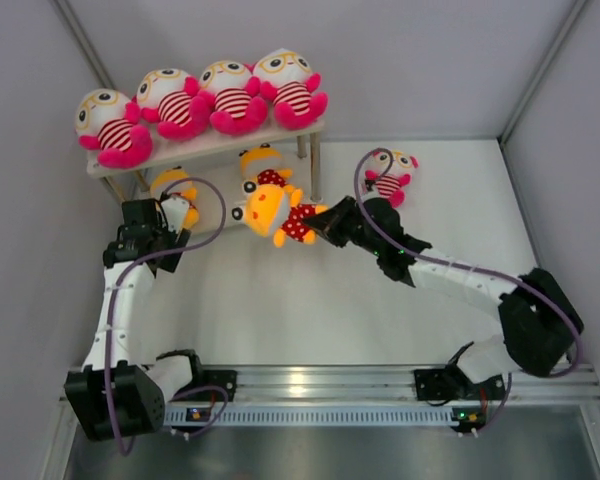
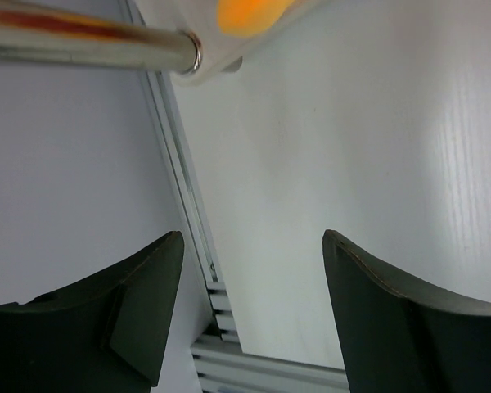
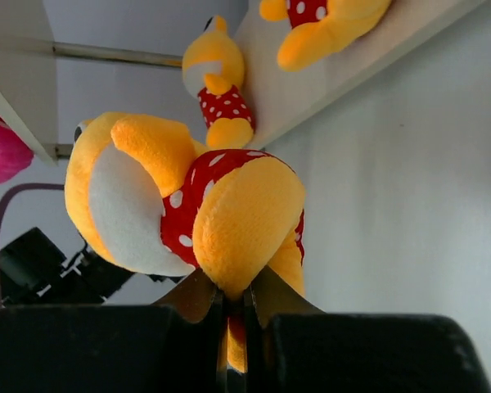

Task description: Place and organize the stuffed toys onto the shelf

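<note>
The shelf (image 1: 202, 151) stands at the back left. Several striped stuffed toys (image 1: 235, 95) sit in a row on its top board. One orange polka-dot toy (image 1: 264, 163) and another (image 1: 173, 186) sit on the lower tier. My right gripper (image 1: 322, 222) is shut on the leg of a third orange toy (image 1: 273, 213), held just in front of the shelf. In the right wrist view this toy (image 3: 188, 205) hangs from my gripper (image 3: 233, 299), near the lower board (image 3: 295, 90). A fifth striped toy (image 1: 389, 174) lies on the table at the right. My left gripper (image 1: 176, 213) is open and empty by the shelf's left end.
Grey walls close in left, right and back. In the left wrist view my open gripper (image 2: 254, 254) faces the table and its aluminium edge rail (image 2: 217, 295), under a silver shelf leg (image 2: 90, 41). The right arm's cable loops near the fifth striped toy.
</note>
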You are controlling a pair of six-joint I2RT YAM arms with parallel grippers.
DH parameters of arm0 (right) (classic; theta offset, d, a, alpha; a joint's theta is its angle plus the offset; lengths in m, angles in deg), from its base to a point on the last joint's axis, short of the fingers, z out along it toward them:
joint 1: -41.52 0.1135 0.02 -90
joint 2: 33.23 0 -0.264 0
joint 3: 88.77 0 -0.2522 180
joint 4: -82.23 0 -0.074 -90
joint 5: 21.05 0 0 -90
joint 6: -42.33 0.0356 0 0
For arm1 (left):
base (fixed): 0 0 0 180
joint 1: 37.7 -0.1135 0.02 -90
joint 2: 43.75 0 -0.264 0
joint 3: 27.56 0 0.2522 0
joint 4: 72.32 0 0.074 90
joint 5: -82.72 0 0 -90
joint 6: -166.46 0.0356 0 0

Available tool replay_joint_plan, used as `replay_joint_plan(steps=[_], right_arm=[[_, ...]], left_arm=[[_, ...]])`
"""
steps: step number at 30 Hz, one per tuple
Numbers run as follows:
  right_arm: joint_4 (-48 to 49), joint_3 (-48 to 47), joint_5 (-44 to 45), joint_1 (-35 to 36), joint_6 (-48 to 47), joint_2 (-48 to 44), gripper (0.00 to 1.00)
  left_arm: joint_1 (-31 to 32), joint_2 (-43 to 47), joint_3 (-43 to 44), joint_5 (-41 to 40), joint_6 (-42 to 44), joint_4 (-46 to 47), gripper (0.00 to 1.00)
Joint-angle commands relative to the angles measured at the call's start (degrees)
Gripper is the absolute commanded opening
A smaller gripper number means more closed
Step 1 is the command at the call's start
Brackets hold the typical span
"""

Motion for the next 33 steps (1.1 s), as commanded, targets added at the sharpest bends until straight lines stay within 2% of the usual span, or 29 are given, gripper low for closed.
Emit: replay_joint_plan(steps=[1,5,8,15,23,33], right_arm=[[13.72,-7.81,3.55,4.18,8.42,9.81,0.00],[19.95,-13.17,7.32,7.78,17.31,19.60,0.00],[18.82,-19.23,11.01,9.62,22.94,24.79,0.00],[14.87,-26.89,24.62,12.88,30.23,31.90,0.00],[5.82,-42.34,28.95,14.12,35.25,42.19,0.00],[0.37,-51.50,31.67,14.47,40.17,51.16,0.00]], left_arm=[[0.12,2.14,-0.91,-7.21,-4.85,-4.13,0.74],[0.12,2.14,-1.35,-10.63,-8.18,-5.19,0.74],[0.12,2.23,-1.00,-12.04,-9.24,-5.37,0.74],[0.12,2.49,0.06,-12.66,-8.98,-5.81,0.74],[0.30,3.28,-0.82,-13.01,-8.63,-5.90,0.74],[0.82,3.99,-1.44,-12.84,-8.37,-5.81,0.74]])
